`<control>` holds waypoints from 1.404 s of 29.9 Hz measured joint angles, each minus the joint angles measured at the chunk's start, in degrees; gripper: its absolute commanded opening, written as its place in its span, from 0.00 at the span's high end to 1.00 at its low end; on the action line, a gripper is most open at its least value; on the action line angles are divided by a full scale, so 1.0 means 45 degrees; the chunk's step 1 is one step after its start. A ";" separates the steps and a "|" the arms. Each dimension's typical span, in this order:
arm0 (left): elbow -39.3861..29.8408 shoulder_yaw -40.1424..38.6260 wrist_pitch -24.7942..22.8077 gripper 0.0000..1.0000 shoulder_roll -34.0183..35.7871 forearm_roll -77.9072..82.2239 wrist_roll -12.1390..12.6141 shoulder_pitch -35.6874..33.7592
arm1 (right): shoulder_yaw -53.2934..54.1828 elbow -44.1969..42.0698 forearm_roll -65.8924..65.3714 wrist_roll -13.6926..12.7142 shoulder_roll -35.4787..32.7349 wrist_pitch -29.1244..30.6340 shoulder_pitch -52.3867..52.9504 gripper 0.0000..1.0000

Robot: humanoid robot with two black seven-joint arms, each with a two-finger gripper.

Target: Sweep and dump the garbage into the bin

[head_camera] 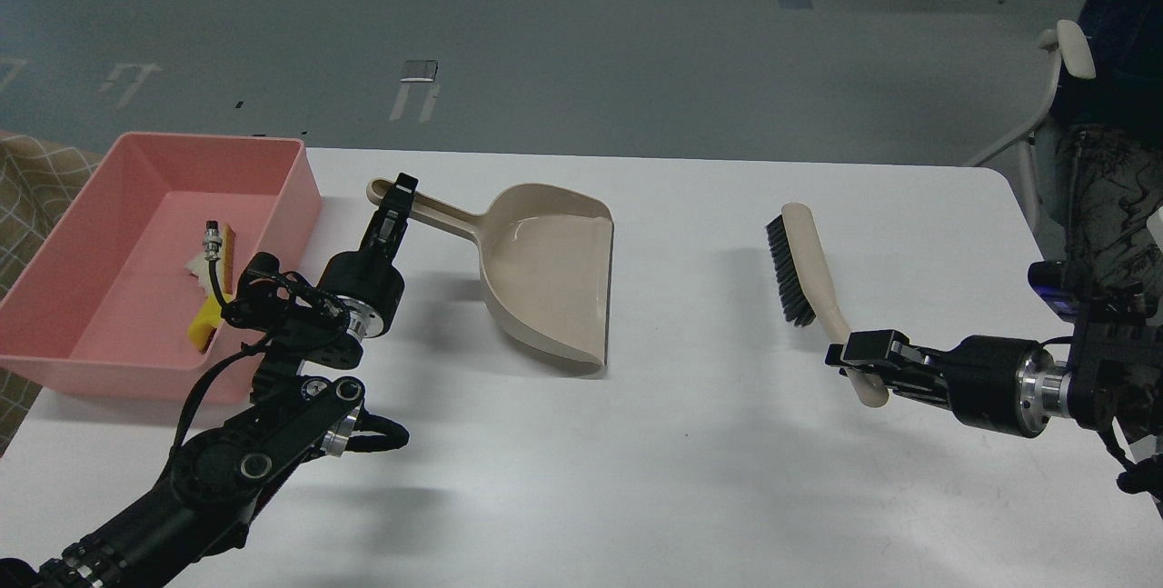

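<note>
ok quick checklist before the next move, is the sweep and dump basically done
1. Garbage in the bin: ok, the yellow sponge piece and whitish slice lie inside the pink bin.
2. Dustpan emptied: ok, its scoop shows nothing inside.
3. White table free of garbage: ok where visible.
4. Left pincer on the dustpan handle: ok, at the handle, though the grip is hard to confirm.
5. Right pincer on the brush: ok, closed on the handle.
6. Dustpan resting on the table: cannot tell.

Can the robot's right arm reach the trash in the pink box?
Probably not: the right gripper grips the beige brush far across the white table from the pink rectangular plastic tub, with the beige dustpan between.
</note>
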 measured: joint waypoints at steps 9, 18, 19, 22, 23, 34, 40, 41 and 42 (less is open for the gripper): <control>0.0022 0.0029 -0.0090 0.12 -0.0157 0.0011 -0.0034 0.0062 | -0.0018 -0.0043 -0.0017 -0.0002 0.0082 0.0032 -0.0058 0.98; -0.0011 0.0039 -0.0582 0.02 -0.0146 -0.0009 -0.0075 0.0421 | -0.0035 -0.0106 -0.0017 -0.0002 0.0108 0.0041 -0.0221 0.97; -0.0026 0.0040 -0.0636 0.02 -0.0146 -0.0010 -0.0077 0.0475 | -0.0035 -0.0146 -0.0017 -0.0002 0.0110 0.0046 -0.0232 0.96; -0.0134 0.0065 -0.0789 0.02 -0.0131 -0.0011 -0.0099 0.0673 | -0.0034 -0.0241 -0.0017 -0.0002 0.0141 0.0054 -0.0251 0.94; -0.0177 0.0134 -0.0876 0.02 -0.0101 -0.0015 -0.0100 0.0788 | -0.0034 -0.0281 -0.0017 -0.0002 0.0154 0.0054 -0.0252 0.93; -0.0849 0.0371 -0.1112 0.02 0.0285 -0.0051 -0.0099 0.1661 | -0.0078 -0.0556 -0.0048 -0.0093 0.0215 0.0044 -0.0353 0.65; -0.1321 0.0371 -0.1247 0.02 0.0502 -0.0073 -0.0099 0.1852 | -0.0078 -0.0586 -0.0033 -0.0161 0.0217 0.0015 -0.0413 0.42; -0.1409 0.0371 -0.1291 0.02 0.0553 -0.0083 -0.0099 0.1889 | -0.0078 -0.0586 -0.0025 -0.0168 0.0217 0.0015 -0.0420 0.37; -0.1502 0.0364 -0.1328 0.02 0.0613 -0.0093 -0.0099 0.1931 | -0.0078 -0.0586 -0.0022 -0.0173 0.0217 0.0015 -0.0425 0.32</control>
